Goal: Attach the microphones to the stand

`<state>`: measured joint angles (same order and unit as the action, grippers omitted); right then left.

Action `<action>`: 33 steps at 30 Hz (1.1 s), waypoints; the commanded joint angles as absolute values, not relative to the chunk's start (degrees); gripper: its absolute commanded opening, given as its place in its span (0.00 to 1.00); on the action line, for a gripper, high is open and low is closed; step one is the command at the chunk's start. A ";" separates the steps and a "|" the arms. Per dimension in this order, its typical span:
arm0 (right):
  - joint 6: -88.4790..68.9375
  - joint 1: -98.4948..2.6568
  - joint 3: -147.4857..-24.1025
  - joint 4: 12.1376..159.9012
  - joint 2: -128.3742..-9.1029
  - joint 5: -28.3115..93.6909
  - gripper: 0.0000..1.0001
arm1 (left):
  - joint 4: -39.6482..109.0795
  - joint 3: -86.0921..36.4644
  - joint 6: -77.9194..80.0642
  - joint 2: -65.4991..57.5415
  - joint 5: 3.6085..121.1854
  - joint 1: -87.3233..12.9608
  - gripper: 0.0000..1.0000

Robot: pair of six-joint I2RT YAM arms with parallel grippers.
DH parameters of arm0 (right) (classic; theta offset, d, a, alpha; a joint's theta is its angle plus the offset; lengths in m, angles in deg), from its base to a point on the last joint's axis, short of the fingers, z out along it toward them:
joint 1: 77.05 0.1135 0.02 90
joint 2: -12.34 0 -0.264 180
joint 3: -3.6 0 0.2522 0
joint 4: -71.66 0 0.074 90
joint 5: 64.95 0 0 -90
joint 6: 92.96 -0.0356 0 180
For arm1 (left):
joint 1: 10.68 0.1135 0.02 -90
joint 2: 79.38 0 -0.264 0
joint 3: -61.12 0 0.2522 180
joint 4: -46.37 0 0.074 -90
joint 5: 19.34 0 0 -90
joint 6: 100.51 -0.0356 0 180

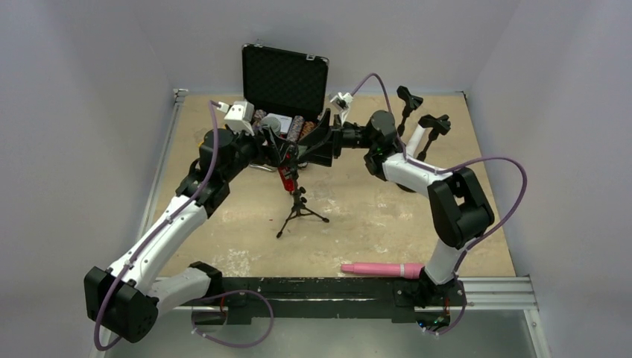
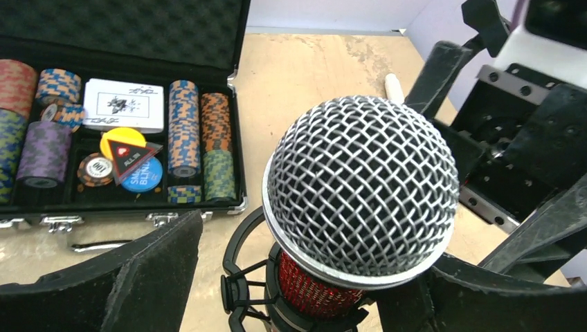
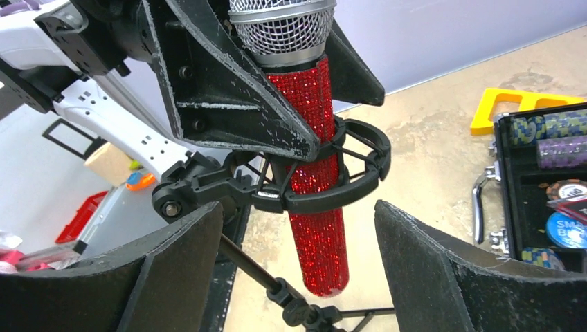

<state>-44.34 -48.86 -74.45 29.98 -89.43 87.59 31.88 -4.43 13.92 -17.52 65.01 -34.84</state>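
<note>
The glittery red microphone (image 3: pixel 315 207) with its grey mesh head (image 2: pixel 360 187) stands upright in the black ring mount (image 3: pixel 346 176) of a small tripod stand (image 1: pixel 299 210). My left gripper (image 2: pixel 311 256) is open, its fingers on either side of the mesh head, the left one clearly apart from it. My right gripper (image 3: pixel 297 207) is open beside the red body without touching it. The pink microphone (image 1: pixel 380 268) lies on the table by the right arm's base. A white microphone (image 1: pixel 416 139) leans among black holders at the back right.
An open black case (image 1: pixel 287 82) of poker chips (image 2: pixel 183 138) and cards stands at the back, just behind both grippers. Two more black stand clips (image 1: pixel 434 123) rise at the back right. A yellow piece (image 3: pixel 512 107) lies near the case. A metal rail (image 1: pixel 492 287) runs along the near edge.
</note>
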 commanded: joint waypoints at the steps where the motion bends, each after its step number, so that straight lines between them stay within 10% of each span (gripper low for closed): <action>1: -35.88 -49.79 -74.21 36.56 -84.17 89.53 0.85 | 21.73 -7.97 12.50 -20.86 67.54 -35.11 0.91; 22: 17.50 -53.64 -85.51 112.57 -60.88 87.98 0.85 | 5.23 -11.24 14.12 -38.93 67.86 -35.03 0.99; 33: 26.25 -55.19 -75.18 124.96 -41.66 73.73 0.92 | 1.74 2.13 19.48 -53.45 59.41 -35.11 0.99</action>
